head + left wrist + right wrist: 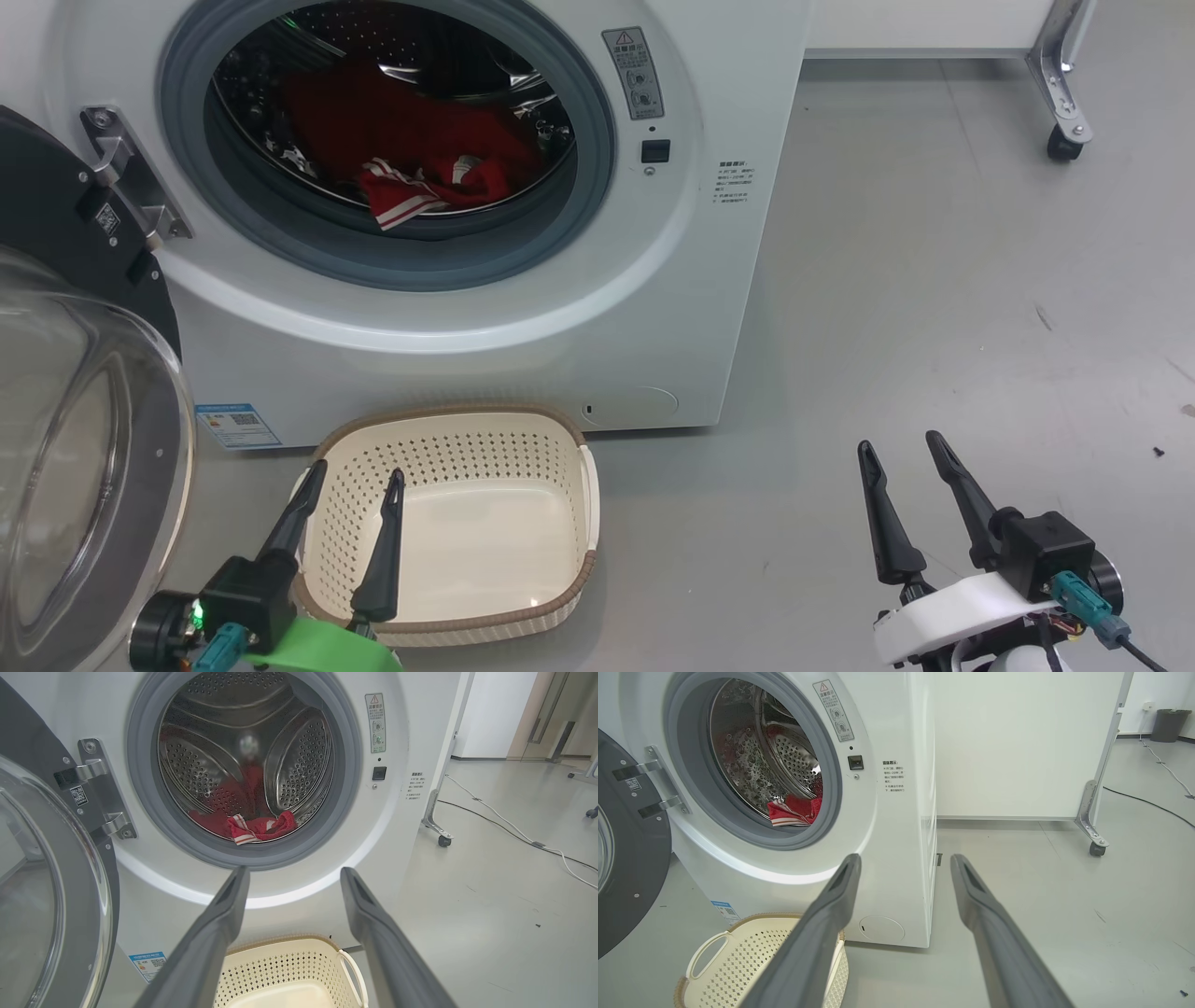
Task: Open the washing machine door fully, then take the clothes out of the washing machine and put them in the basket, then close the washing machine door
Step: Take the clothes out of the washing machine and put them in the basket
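Over cream perforated plastic basket point(448, 411), left gripper point(358, 469) spread wide, empty, nearer arm; crumpled red jersey clothes point(411, 187) up beyond basket.

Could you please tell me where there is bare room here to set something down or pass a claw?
The basket is empty inside. Bare floor lies right of it, between the washing machine and the right claw. The drum above the clothes is free. Crowded: the left, where the washing machine door and left claw stand by the basket.

Grey floor point(934, 280) under washing machine point(467, 369) and basket point(485, 453)
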Tool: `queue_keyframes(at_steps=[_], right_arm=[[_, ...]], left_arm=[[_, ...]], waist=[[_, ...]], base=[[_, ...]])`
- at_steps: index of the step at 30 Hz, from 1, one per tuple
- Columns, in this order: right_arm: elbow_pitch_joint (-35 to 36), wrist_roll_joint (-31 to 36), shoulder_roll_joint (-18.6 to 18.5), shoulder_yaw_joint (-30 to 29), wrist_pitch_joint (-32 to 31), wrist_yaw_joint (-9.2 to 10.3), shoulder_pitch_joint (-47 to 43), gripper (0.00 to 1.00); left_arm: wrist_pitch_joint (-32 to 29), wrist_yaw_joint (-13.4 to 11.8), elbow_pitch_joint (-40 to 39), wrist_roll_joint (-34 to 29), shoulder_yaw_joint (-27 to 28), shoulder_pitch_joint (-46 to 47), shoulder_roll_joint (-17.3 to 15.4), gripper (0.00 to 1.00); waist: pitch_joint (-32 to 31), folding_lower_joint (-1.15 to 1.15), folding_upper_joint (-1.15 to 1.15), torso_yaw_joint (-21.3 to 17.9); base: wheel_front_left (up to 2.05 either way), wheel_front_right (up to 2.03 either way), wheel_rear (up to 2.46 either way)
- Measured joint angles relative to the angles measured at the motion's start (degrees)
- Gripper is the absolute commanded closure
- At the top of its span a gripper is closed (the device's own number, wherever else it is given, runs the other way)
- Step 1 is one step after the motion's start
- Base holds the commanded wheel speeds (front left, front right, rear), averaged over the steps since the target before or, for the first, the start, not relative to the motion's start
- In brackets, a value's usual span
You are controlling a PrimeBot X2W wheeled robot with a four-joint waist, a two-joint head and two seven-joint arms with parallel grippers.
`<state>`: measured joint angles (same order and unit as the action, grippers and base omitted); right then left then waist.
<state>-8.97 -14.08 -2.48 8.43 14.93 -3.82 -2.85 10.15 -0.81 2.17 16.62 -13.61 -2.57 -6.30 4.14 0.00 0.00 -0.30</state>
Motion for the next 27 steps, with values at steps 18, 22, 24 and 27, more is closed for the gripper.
queue_keyframes(at_steps=[18, 22, 24, 27], right_arm=[[0.36, 0.16, 0.0, -0.13, 0.0, 0.0, 0.04, 0.0], [1.07, 0.38, 0.0, -0.12, 0.0, 0.0, 0.25, 0.0], [1.34, 0.49, 0.0, -0.11, 0.0, 0.0, 0.62, 0.0], [1.94, 0.53, 0.0, 0.05, 0.0, 0.0, 1.51, 0.0]], left_arm=[[-0.02, -0.46, -0.59, 0.0, -0.41, 0.0, 0.09, 0.0], [-0.58, -0.47, -0.64, 0.01, -0.65, 0.03, 0.19, 0.0], [-0.7, -0.46, -0.64, 0.01, -0.96, 0.17, 0.19, 0.0], [-1.3, -0.31, -0.48, 0.03, -1.4, 1.03, 0.21, 0.0]], waist=[[1.04, 0.0, 0.0, 0.94], [2.16, 0.0, 0.0, 1.13], [2.9, 0.0, 0.0, 1.21], [4.71, 0.0, 0.0, 1.32]], base=[[0.0, 0.0, 0.0], [0.0, 0.0, 0.0], [0.0, 0.0, 0.0], [0.0, 0.0, 0.0]])
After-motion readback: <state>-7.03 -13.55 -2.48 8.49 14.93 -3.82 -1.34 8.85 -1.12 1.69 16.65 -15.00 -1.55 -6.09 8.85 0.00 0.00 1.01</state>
